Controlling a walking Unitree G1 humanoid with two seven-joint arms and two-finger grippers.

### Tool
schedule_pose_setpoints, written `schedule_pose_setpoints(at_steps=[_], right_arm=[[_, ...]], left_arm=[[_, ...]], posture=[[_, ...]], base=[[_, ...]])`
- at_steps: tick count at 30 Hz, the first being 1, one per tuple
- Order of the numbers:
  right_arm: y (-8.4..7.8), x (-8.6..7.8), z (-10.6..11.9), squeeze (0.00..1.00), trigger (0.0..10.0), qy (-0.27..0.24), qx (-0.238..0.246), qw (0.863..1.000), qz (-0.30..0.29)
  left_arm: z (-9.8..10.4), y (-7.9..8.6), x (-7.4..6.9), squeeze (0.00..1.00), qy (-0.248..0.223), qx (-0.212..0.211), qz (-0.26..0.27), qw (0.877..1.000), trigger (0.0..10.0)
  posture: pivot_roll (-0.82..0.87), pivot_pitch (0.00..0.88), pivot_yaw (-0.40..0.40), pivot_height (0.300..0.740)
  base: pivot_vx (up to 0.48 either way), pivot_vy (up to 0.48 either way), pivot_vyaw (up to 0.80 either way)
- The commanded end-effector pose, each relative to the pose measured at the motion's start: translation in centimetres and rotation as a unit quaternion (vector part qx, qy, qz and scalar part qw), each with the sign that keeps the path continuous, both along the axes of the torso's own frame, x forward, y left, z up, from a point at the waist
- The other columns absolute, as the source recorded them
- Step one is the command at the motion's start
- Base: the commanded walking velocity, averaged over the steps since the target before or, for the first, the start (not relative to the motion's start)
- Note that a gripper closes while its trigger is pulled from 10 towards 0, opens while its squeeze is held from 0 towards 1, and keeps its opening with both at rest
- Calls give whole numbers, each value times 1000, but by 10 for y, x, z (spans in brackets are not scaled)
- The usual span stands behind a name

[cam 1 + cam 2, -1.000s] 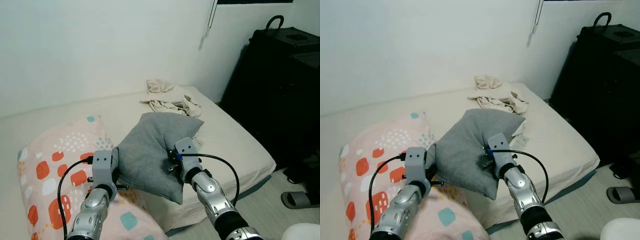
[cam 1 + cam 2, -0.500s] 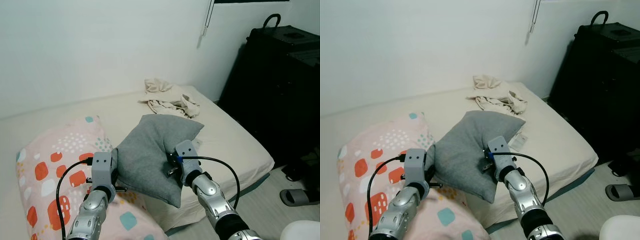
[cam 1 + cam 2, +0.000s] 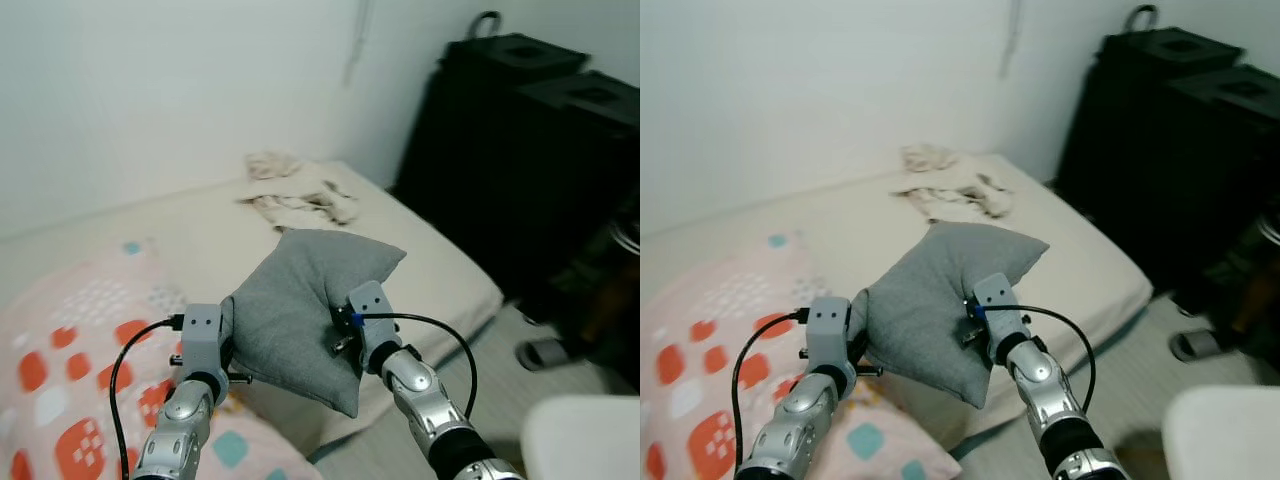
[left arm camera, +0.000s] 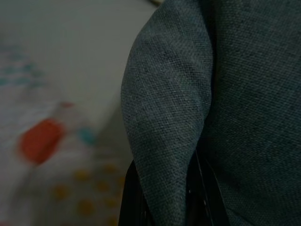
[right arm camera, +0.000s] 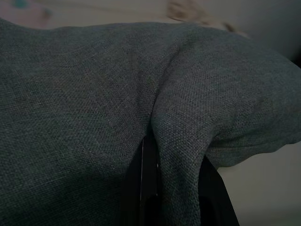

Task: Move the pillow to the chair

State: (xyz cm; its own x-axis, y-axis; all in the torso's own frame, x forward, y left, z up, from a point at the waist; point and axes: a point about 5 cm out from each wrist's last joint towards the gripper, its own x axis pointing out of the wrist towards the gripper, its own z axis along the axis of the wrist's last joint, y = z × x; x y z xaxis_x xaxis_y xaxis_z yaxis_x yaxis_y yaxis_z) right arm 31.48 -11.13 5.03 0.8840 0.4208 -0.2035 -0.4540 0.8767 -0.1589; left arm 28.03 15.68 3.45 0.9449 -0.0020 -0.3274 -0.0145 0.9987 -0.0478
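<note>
A grey pillow (image 3: 300, 300) hangs in front of me over the near edge of the bed, held from both sides. My left gripper (image 3: 226, 338) is shut on its left edge; in the left wrist view a fold of grey fabric (image 4: 169, 141) is pinched between the black fingers (image 4: 132, 202). On the pillow's right side my right gripper (image 3: 341, 328) is shut on another fold (image 5: 183, 141). A white rounded surface (image 3: 585, 440), perhaps the chair's seat, sits at the lower right.
The cream bed (image 3: 440, 270) carries a crumpled cloth (image 3: 295, 192) at the back and a pink spotted pillow (image 3: 60, 360) on the left. Tall black furniture (image 3: 520, 150) stands to the right. A slipper (image 3: 545, 352) lies on the floor beside the bed.
The camera has swung to the right, so the bed and black furniture have shifted left and the white surface shows more. Both grippers still hold the pillow the same way.
</note>
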Motion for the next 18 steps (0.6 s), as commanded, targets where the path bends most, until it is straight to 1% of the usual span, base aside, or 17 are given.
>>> schedule_pose_setpoints(at_steps=[1, 7, 11, 18], right_arm=[[-1, 0, 1, 0, 10000, -7, -8, 1000, 11], [0, 1, 1, 0, 10000, -5, -8, 1000, 11], [-2, 4, 4, 0, 10000, -5, -9, 1000, 7], [-7, 4, 1, 0, 10000, 4, -12, 1000, -3]], left_arm=[[7, 6, 4, 0, -22, 9, 12, 1000, 10000], [7, 8, 5, 0, -19, 8, 23, 1000, 10000], [6, 11, 7, 0, -14, 17, 32, 999, 10000], [3, 13, 4, 0, -6, 21, 29, 999, 10000]], posture=[[-9, 47, -85, 740], [-9, 40, -86, 740], [-14, 52, -86, 740], [-10, 59, -81, 740]], base=[[0, 0, -800], [0, 0, -800], [0, 0, -800], [0, 0, -800]])
